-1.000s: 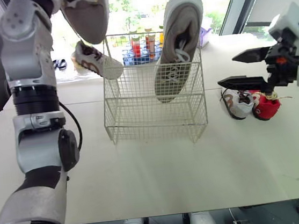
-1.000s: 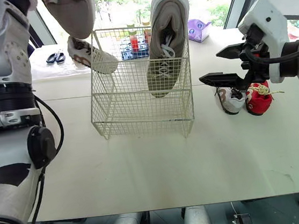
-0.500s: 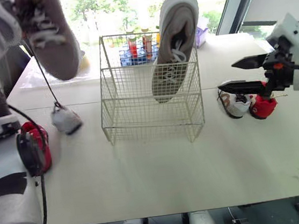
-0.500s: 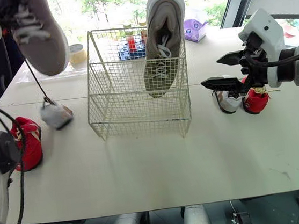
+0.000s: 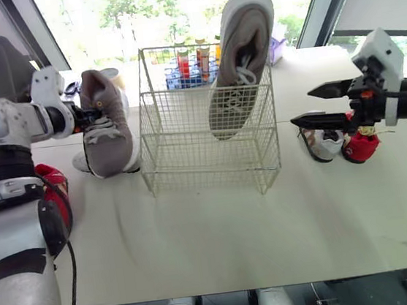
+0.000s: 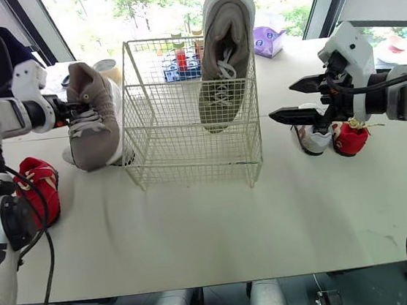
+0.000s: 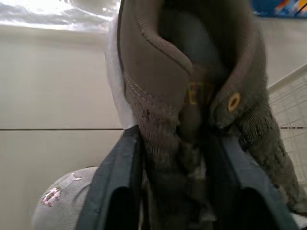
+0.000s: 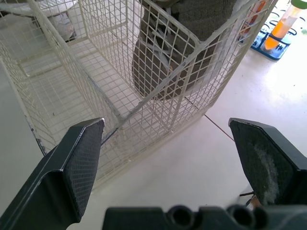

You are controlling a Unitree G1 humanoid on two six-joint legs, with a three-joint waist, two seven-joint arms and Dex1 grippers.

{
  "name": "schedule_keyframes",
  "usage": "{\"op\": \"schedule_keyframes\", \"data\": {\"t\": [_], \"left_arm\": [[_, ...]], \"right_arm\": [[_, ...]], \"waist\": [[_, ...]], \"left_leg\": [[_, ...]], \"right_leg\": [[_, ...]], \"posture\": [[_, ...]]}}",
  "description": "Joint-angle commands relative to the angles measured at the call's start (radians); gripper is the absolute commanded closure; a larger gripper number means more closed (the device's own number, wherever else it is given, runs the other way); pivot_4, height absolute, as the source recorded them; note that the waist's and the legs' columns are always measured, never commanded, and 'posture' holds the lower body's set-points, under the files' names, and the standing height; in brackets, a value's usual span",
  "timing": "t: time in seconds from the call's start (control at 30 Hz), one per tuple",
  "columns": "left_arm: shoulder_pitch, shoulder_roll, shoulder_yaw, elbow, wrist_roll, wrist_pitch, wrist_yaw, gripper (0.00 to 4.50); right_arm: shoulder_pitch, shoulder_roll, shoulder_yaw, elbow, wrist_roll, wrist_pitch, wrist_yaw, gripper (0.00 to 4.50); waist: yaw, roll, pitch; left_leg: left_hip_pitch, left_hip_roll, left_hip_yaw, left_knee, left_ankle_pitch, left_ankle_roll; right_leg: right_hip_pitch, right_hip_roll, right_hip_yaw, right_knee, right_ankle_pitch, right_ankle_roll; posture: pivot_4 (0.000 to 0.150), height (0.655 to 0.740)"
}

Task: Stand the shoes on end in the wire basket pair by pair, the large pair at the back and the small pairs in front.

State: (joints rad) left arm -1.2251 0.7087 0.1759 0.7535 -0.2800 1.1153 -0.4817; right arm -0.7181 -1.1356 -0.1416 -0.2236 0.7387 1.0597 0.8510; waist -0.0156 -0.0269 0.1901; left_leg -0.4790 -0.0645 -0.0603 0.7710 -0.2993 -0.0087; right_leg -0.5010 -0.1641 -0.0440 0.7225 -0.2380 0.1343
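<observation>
A white wire basket (image 5: 203, 116) stands mid-table with one large grey shoe (image 5: 241, 60) on end at its back right. My left gripper (image 5: 81, 115) is shut on one side of the throat of the second large grey shoe (image 5: 104, 131), which hangs toe-down just left of the basket; the left wrist view shows that side (image 7: 192, 96) between the fingers. A small white shoe (image 5: 80, 163) peeks out behind it and a small red shoe (image 5: 55, 195) lies further left. My right gripper (image 5: 319, 104) is open, hovering right of the basket above a small white shoe (image 5: 321, 143) and a small red shoe (image 5: 361, 145).
A rack of coloured tubes (image 5: 193, 61) stands behind the basket, with a purple item (image 6: 270, 39) to its right. A round tin (image 6: 109, 67) and scissors sit at the back left. The table's front half (image 5: 235, 237) is bare.
My left arm has swung the grey shoe down from high at the left to table level beside the basket. The right gripper has barely moved. The camera view has barely shifted.
</observation>
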Motion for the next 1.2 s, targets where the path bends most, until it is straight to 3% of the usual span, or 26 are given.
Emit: {"op": "schedule_keyframes", "data": {"t": [0.03,0.07,0.1,0.23,0.43,0.63,0.8,1.2], "left_arm": [[-0.043,-0.013,-0.019,0.113,0.023,-0.067,-0.042,0.79],[-0.053,-0.009,-0.036,0.132,0.03,-0.067,-0.07,0.21],[-0.06,0.005,-0.058,0.127,0.041,-0.079,-0.106,0.02],[-0.048,0.087,-0.169,0.044,0.089,-0.172,-0.29,0.02],[-0.19,0.197,-0.148,0.223,0.129,-0.195,-0.312,0.02],[-0.3,0.215,-0.126,0.398,0.141,-0.181,-0.339,0.02],[-0.335,0.197,-0.099,0.482,0.133,-0.163,-0.361,0.02],[-0.27,0.008,-0.057,0.581,0.182,-0.331,-0.146,0.02]], "right_arm": [[-0.006,0.004,-0.044,-0.023,-0.007,-0.019,-0.007,0.0],[-0.001,0.005,-0.05,-0.03,-0.004,-0.014,-0.01,0.0],[0.006,0.005,-0.058,-0.036,-0.002,-0.01,-0.012,0.0],[0.025,0.014,-0.076,-0.052,0.001,-0.001,-0.025,0.0],[0.041,0.031,-0.071,-0.055,-0.007,-0.009,-0.041,0.0],[0.033,0.038,-0.067,-0.065,-0.004,0.001,-0.051,0.0],[0.052,0.036,-0.089,-0.103,0.012,0.021,-0.059,0.0],[0.16,0.092,-0.169,-0.207,0.043,0.056,-0.164,0.0]], "waist": [[0.001,0.0,0.0],[0.003,0.0,0.0],[0.003,0.0,0.0],[0.003,0.0,0.0],[-0.001,0.0,0.0],[0.006,0.0,0.0],[0.001,0.0,0.0],[-0.001,-0.001,-0.001]], "left_leg": [[0.0,0.0,0.0,0.0,0.0,0.0],[0.0,0.0,0.0,0.0,0.0,0.0],[0.0,0.0,0.0,0.0,0.0,0.001],[0.0,-0.001,0.0,0.0,-0.001,0.001],[0.0,0.0,0.0,0.0,-0.001,0.001],[0.0,-0.001,0.0,0.001,-0.001,0.002],[0.0,-0.001,0.0,0.001,-0.001,0.002],[0.0,-0.001,0.0,0.001,-0.001,0.002]], "right_leg": [[0.0,0.0,0.0,0.0,0.0,0.0],[0.0,0.0,0.0,0.0,0.0,0.0],[0.0,0.0,0.0,0.0,0.0,0.0],[0.001,-0.001,0.0,0.0,0.0,0.0],[-0.001,-0.001,0.0,0.0,0.0,0.0],[0.001,-0.001,-0.001,0.001,0.0,0.0],[0.0,-0.001,-0.001,0.001,0.0,0.001],[0.0,-0.001,-0.001,0.002,0.0,0.001]], "posture": [[0.15,0.6563],[0.15,0.6563],[0.15,0.6563],[0.15,0.6563],[0.15,0.6563],[0.15,0.6563],[0.15,0.6563],[0.15,0.6563]]}}
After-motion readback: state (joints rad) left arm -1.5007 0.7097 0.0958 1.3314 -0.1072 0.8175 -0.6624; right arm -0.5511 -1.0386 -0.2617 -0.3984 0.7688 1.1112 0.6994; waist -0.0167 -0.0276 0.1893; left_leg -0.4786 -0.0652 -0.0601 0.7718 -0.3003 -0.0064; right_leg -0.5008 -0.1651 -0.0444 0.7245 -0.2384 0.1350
